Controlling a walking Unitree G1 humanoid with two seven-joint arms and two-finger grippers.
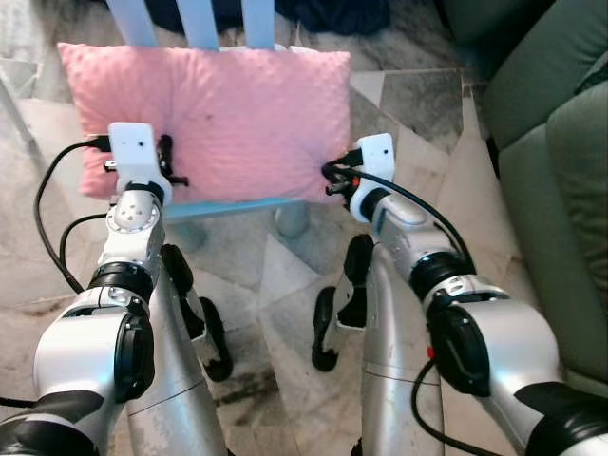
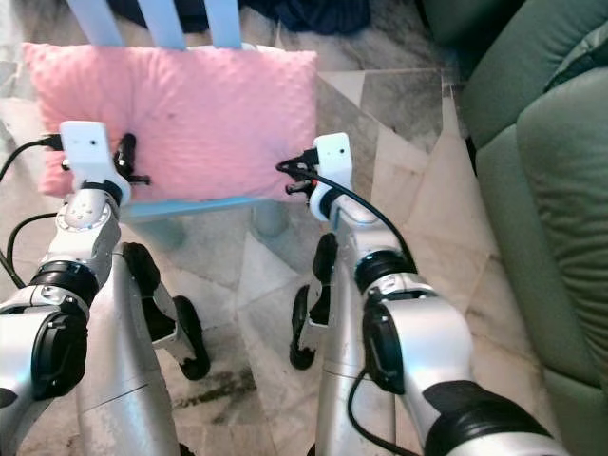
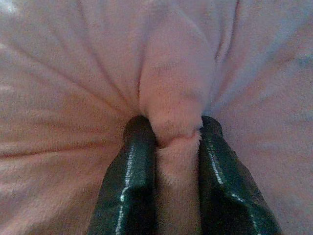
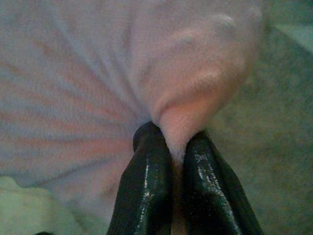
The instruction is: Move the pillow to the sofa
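A pink fuzzy pillow [image 1: 218, 119] lies across the seat of a light blue chair [image 1: 228, 207]. My left gripper [image 1: 167, 161] is shut on the pillow's near left part; in the left wrist view a fold of pink fabric [image 3: 173, 122] is pinched between the black fingers [image 3: 132, 181]. At the pillow's near right corner my right gripper [image 1: 332, 179] is shut too, and the right wrist view shows the corner [image 4: 190, 117] squeezed between its fingers [image 4: 146, 191]. The green sofa [image 1: 556, 180] stands to the right.
The chair's blue back slats [image 1: 198, 21] rise behind the pillow. Patterned stone floor [image 1: 275, 275] lies between the chair and me. A dark bundle [image 1: 332, 13] lies on the floor beyond the chair. The sofa's edge runs along the right side.
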